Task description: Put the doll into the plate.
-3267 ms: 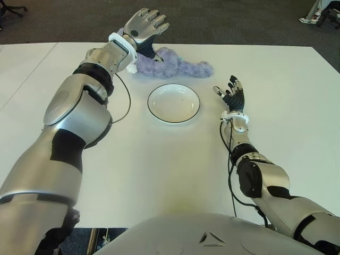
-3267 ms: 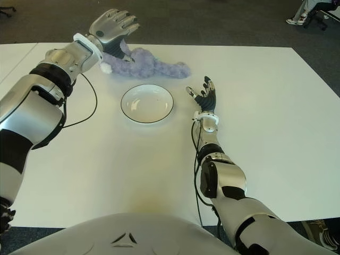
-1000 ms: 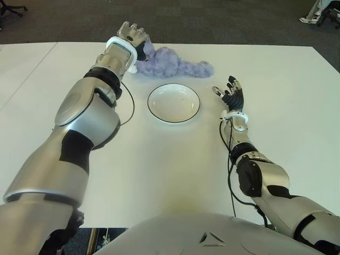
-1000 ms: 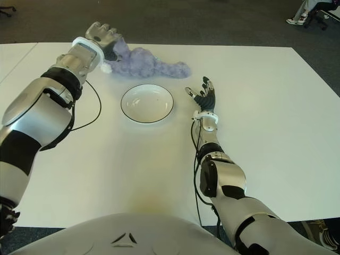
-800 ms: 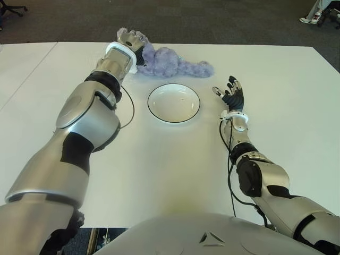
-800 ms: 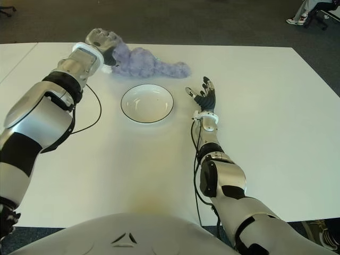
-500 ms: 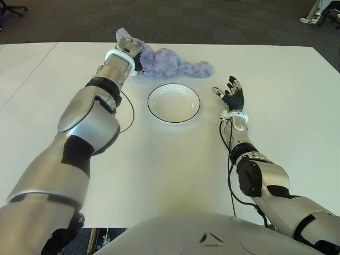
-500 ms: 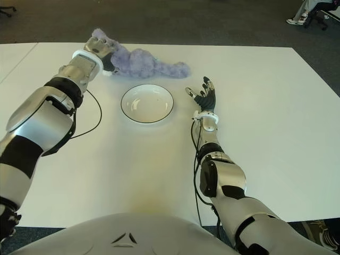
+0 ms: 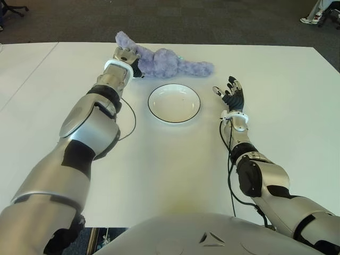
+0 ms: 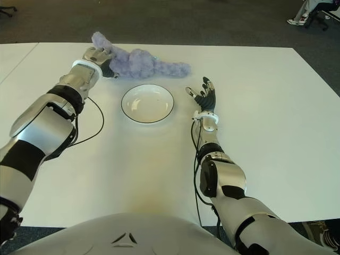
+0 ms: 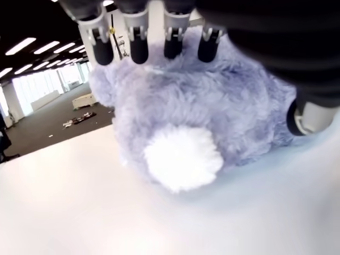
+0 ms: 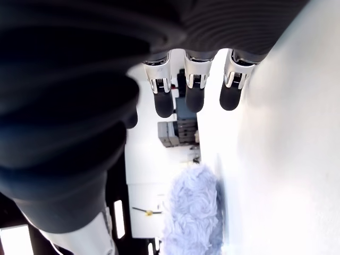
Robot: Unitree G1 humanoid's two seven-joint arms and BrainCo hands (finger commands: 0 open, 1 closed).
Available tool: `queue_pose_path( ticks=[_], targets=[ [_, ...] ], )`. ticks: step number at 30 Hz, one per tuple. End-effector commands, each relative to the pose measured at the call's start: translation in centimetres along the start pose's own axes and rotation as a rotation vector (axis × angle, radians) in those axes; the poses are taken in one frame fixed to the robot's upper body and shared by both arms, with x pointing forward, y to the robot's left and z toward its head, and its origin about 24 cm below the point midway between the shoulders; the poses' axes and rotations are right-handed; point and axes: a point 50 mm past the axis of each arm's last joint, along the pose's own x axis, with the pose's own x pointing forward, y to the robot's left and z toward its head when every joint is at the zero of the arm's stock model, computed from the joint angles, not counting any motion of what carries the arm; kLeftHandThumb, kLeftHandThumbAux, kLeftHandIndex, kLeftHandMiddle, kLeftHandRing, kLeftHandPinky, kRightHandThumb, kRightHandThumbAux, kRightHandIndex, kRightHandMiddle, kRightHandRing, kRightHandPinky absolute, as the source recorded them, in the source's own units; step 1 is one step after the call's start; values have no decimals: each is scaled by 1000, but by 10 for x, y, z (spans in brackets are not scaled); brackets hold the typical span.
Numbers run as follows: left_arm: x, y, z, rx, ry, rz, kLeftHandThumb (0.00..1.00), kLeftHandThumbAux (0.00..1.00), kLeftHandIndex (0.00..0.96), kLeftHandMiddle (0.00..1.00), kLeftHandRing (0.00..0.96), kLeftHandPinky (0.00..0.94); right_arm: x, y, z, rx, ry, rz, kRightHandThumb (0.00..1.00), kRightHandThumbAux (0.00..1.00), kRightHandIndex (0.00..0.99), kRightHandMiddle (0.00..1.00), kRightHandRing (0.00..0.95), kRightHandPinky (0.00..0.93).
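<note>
The fuzzy lavender-purple plush doll [image 9: 167,62] is lying stretched out on the white table [image 9: 175,170] near the far edge, just beyond the round white plate with a thin dark rim [image 9: 173,103]. It's not in the plate; there's a strip of bare table between the 2. One end of the doll sticks up a bit past the robot's wrist, and the other end tapers off to the right, roughly level with the plate's right side.

The silver left hand [image 9: 124,55] is at the doll's left end with its fingers wrapped into the fur. In the left wrist view you can see 4 dark fingertips [image 11: 139,48] pressed over the top of the plush body, and the doll's white fluffy tail puff [image 11: 182,158] sits right under them, low against the table. So it's grasping the doll, which looks like it's still touching the tabletop.

The right hand [image 9: 231,96] is off to the right of the plate, palm up-ish with the black fingers spread and nothing in it. Its own wrist view shows 3 fingertips [image 12: 194,94] sticking out straight with the purple doll close by.

A thin black cable [image 9: 127,119] loops on the table beside the left forearm.
</note>
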Motion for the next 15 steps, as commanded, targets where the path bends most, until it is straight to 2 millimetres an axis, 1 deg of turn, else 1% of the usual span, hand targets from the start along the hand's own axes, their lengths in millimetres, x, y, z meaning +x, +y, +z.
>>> queue_pose_path(
  ticks=[1,9,10,15],
  targets=[
    [-8,-51,17,-76,-62,-182,288,357,0,0,1,60,-88,-13,-111,5,512,-51,172,866,129,96,59,46],
    [-8,-53,18,-89,-63,-190,275,354,0,0,8,81,-88,-13,-111,-14,516,-45,167,866,136,98,59,64],
    [-8,-53,18,-88,-64,-190,267,351,0,0,12,87,-88,-13,-111,-13,516,-45,190,875,142,102,63,74],
    [-8,-53,18,-86,-64,-187,262,358,0,0,16,96,-88,-13,-111,4,518,-48,225,884,150,107,68,78]
  ],
)
